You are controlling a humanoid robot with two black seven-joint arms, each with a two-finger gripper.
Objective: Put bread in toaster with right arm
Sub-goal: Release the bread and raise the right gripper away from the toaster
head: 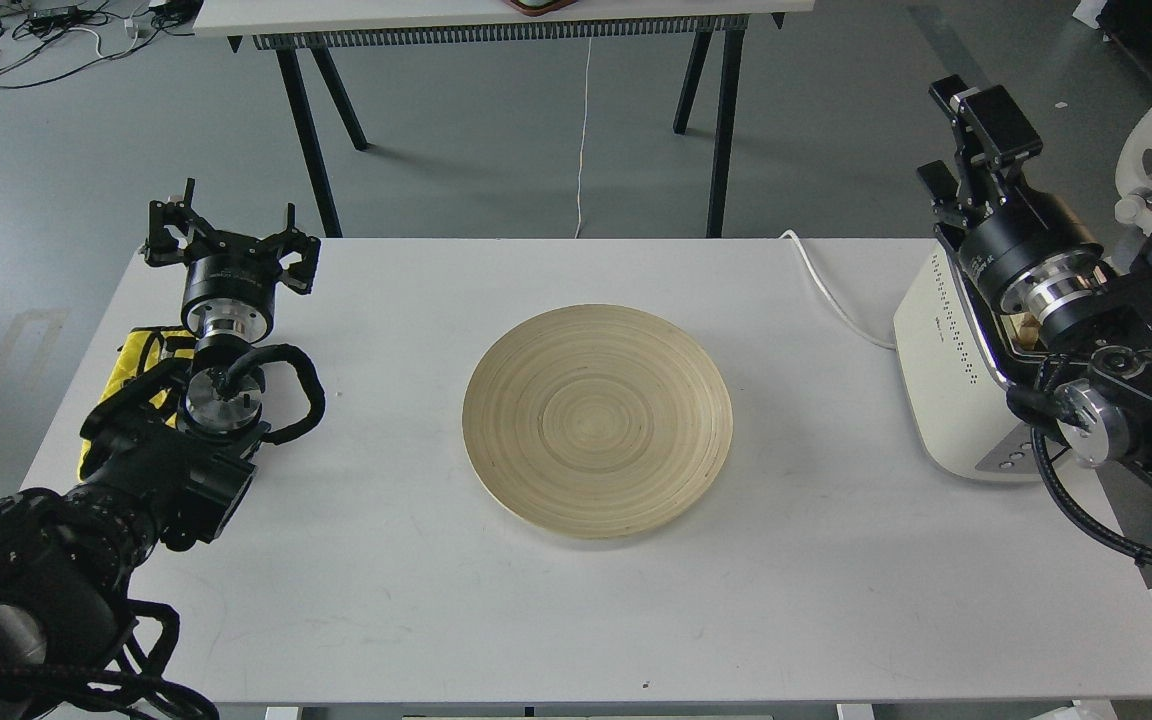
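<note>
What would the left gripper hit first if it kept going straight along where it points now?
Probably nothing on the table. The left gripper points away from the robot, over the white table's far edge, fingers spread open. Beyond lies grey floor and the black legs of a second table; depth is hard to judge from this view.

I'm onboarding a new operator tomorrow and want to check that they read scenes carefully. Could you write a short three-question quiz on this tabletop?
1. True or false: a slice of bread lies on the wooden plate.
2. Where does the toaster stand? A) near the right edge of the table; B) on the plate; C) beside the left arm.
3. Fill in: the cloth at the table's left edge is coloured ____.

Key: 1 false, the plate is bare; 2 A; 3 yellow.
</note>
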